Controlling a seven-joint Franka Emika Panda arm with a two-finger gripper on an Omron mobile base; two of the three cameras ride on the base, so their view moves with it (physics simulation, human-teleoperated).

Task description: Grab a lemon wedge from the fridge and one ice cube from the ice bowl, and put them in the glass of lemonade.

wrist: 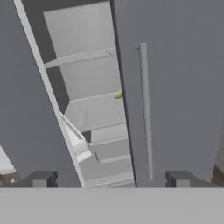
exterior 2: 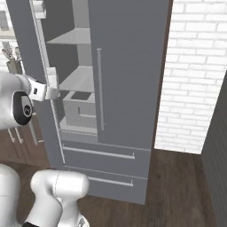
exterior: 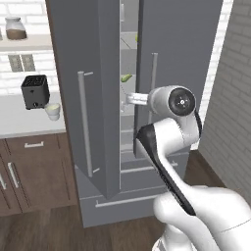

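Note:
The grey fridge (exterior: pixel 181 39) stands with its left door (exterior: pixel 83 73) swung partly open and its right door (exterior 2: pixel 128 66) shut. A tiny yellow-green lemon wedge (exterior: pixel 126 77) lies on an inner shelf, close behind the right door's edge; the hand view has the lemon wedge (wrist: pixel 118 94) straight ahead, well beyond the tips. My gripper (exterior: pixel 126 99) is outside the fridge, in front of the gap between the doors, open, with nothing between its fingers (wrist: pixel 41 178). The gripper (exterior 2: pixel 54 86) is level with the middle shelves. The glass of lemonade (exterior: pixel 53 112) sits on the counter at left. The ice bowl is out of view.
A black toaster (exterior: pixel 35 91) stands beside the glass, with a jar (exterior: pixel 15 28) on the wall shelf above. Brown cabinets (exterior: pixel 34 171) run under the counter. Two fridge drawers (exterior 2: pixel 99 153) sit low. A white brick wall (exterior 2: pixel 190 80) flanks the fridge's right side.

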